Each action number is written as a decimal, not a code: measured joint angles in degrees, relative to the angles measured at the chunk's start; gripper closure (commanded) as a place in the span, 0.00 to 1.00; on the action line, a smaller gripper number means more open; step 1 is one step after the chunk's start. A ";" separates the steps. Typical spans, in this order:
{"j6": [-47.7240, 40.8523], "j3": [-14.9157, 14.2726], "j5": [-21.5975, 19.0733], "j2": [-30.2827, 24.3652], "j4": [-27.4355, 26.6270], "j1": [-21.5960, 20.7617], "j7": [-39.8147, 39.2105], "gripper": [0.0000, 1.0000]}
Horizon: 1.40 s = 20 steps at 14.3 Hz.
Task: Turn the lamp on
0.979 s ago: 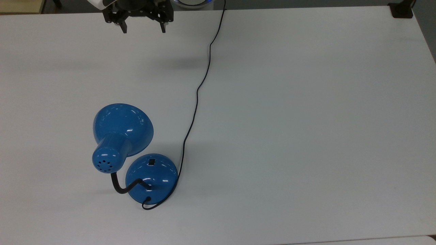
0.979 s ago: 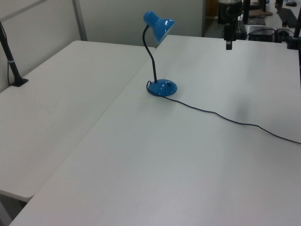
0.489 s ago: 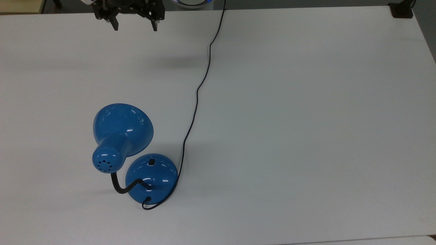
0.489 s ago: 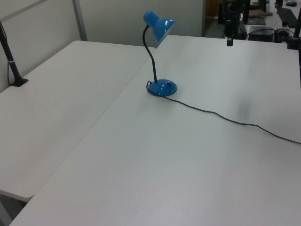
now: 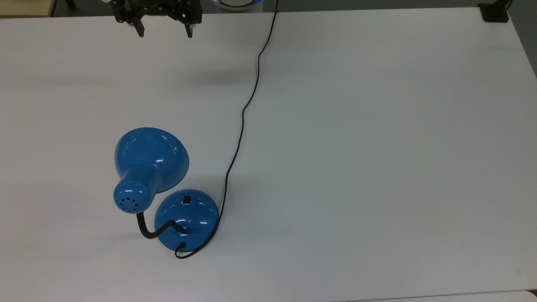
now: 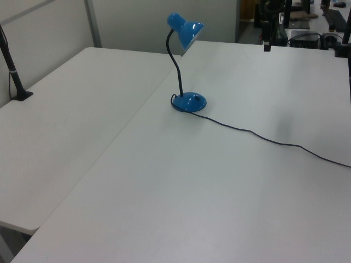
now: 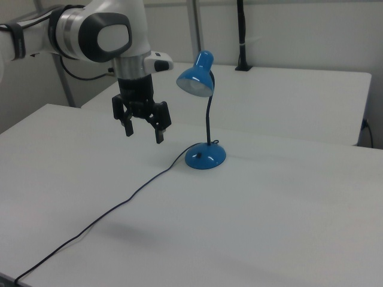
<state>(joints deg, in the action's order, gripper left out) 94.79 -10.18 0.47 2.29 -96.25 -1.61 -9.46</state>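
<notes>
The glossy blue lamp stands on the white table, its dome shade unlit. Its round base carries a small black rocker switch, and a black gooseneck curves up from it. The lamp's base and shade also show in the right view, and the lamp in the left view. My gripper hangs open and empty high above the table near the top view's upper edge, far from the base. In the right view my gripper hovers left of the lamp.
A thin black cord runs from the base across the table to the top view's upper edge. A second white table adjoins in the left view. A black post stands behind in the right view.
The gripper has moved toward the top view's upper left and risen slightly since a second ago; over the last half second it has barely moved. The lamp is unmoved.
</notes>
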 measured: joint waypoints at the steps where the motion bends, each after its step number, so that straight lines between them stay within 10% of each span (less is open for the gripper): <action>1: 0.12 0.00 0.00 0.04 0.00 -0.01 -0.03 0.15; 3: 0.24 0.00 0.00 0.23 0.00 -0.02 -0.17 0.63; 7: 0.26 0.00 -0.33 0.42 -0.01 -0.08 -4.52 0.95; 14: 9.11 -0.01 -2.69 2.15 -0.82 -0.41 -6.20 0.99; 20: 36.74 -0.01 -9.08 10.26 -6.41 -1.77 -6.06 0.99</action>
<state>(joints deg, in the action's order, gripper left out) 131.53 -10.19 -8.61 12.55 -102.66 -3.39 -15.51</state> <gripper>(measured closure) 0.987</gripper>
